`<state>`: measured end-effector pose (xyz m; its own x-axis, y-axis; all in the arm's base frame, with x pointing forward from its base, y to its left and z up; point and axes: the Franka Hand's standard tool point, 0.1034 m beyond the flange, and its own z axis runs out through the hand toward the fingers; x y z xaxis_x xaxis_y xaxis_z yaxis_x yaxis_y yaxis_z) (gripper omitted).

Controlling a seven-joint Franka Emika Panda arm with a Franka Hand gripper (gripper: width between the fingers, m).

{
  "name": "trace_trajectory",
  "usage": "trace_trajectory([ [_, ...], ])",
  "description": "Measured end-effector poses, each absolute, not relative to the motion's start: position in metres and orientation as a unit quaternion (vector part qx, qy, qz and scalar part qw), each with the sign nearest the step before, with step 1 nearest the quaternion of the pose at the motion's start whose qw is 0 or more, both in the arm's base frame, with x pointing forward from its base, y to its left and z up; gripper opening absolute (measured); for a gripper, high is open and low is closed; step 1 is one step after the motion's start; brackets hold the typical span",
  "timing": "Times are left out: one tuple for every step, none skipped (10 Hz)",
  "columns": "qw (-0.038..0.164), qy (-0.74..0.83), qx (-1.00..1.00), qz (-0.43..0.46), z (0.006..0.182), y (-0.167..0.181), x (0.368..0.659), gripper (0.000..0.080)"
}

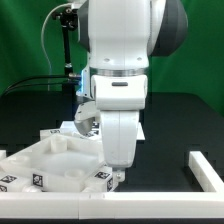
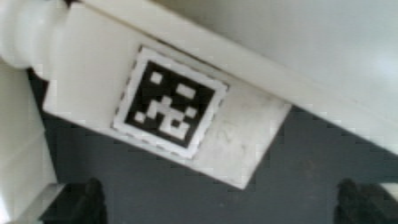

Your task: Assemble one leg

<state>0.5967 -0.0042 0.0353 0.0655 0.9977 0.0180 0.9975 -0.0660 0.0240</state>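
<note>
A white block with a black-and-white tag, which looks like a leg (image 2: 169,105), lies close below my wrist camera against a larger white surface, the tabletop (image 2: 285,40). My gripper (image 2: 217,203) is open. Its dark fingertips (image 2: 71,203) stand wide apart with bare dark table between them, and only the block's corner reaches toward the gap. In the exterior view my gripper (image 1: 116,170) hangs low at the right corner of the white tray-like tabletop (image 1: 45,160), beside a small tagged piece (image 1: 101,178). Another tagged white piece (image 1: 85,124) shows partly behind the arm.
A white bar (image 1: 206,170) lies on the black table at the exterior view's right. Another white bar (image 1: 110,207) runs along the front, close to the tabletop. A black stand with cables (image 1: 66,45) rises at the back before the green backdrop.
</note>
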Motion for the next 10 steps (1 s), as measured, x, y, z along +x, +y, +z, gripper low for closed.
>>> trace_trajectory([
  [0.025,0.631,0.774,0.044,0.046,-0.010,0.608,0.0649],
  [0.027,0.570,0.819,0.052,0.053,-0.011,0.608,0.0649],
  [0.015,0.507,0.861,0.041,0.055,-0.009,0.606,0.0649],
  [0.006,0.480,0.877,0.026,0.056,-0.013,0.606,0.0649],
  [0.007,0.487,0.873,0.034,0.057,-0.019,0.608,0.0649],
  [0.007,0.488,0.872,0.033,0.056,-0.017,0.607,0.0649],
  [0.006,0.489,0.872,0.033,0.055,-0.016,0.607,0.0649],
  [0.006,0.489,0.872,0.032,0.055,-0.016,0.607,0.0649],
  [0.006,0.488,0.872,0.032,0.055,-0.016,0.607,0.0649],
  [0.005,0.406,0.913,0.035,0.054,-0.010,0.606,0.0649],
])
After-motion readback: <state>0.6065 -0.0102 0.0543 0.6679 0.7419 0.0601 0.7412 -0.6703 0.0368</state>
